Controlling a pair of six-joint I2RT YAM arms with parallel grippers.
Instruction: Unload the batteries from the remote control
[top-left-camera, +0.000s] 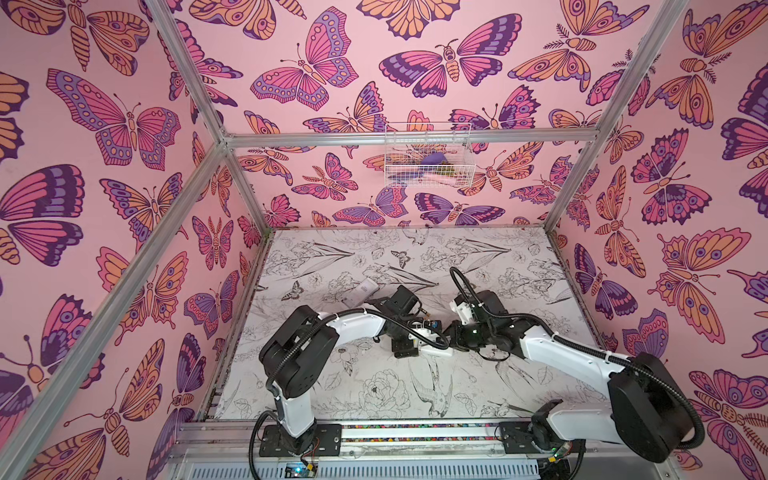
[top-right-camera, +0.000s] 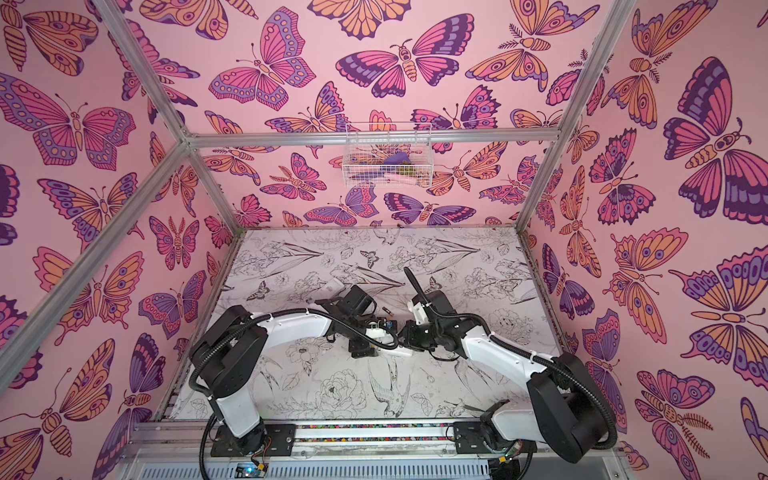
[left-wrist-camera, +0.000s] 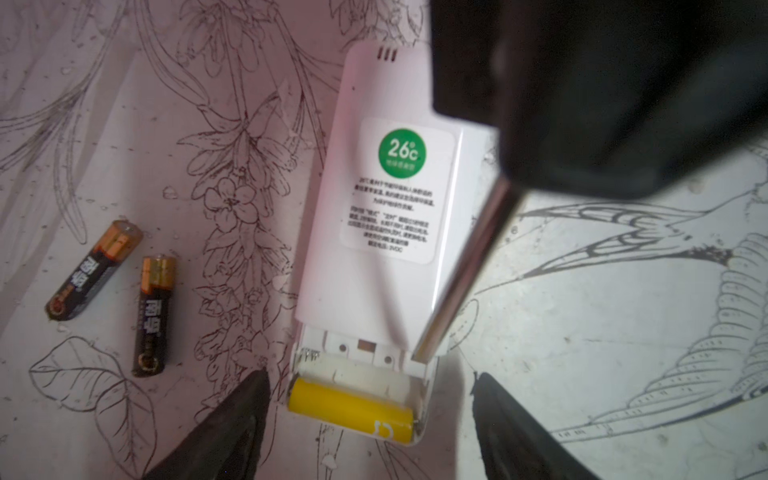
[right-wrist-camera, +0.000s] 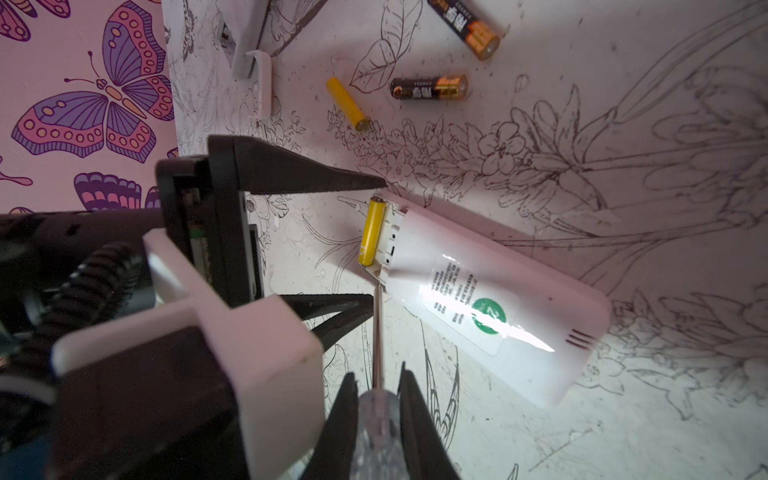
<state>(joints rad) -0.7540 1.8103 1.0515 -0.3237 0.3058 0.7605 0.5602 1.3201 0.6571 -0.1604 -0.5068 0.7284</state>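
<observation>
The white remote control (left-wrist-camera: 386, 232) lies face down with its battery bay uncovered. One yellow battery (left-wrist-camera: 351, 409) sits in the bay. My left gripper (left-wrist-camera: 369, 376) is open, one finger on each side of that end and touching nothing. Two black batteries (left-wrist-camera: 93, 270) (left-wrist-camera: 154, 316) lie loose beside the remote. In the right wrist view a second yellow battery (right-wrist-camera: 347, 104) lies loose farther off. My right gripper (right-wrist-camera: 378, 382) is shut on the clear handle of a screwdriver (right-wrist-camera: 376, 432). The screwdriver's tip rests at the bay's edge on the remote (right-wrist-camera: 498, 307).
A white cover piece (right-wrist-camera: 262, 83) and another white part (right-wrist-camera: 245, 41) lie beyond the loose batteries. A white flat object (top-left-camera: 365, 289) lies behind the left arm. A wire basket (top-left-camera: 428, 156) hangs on the back wall.
</observation>
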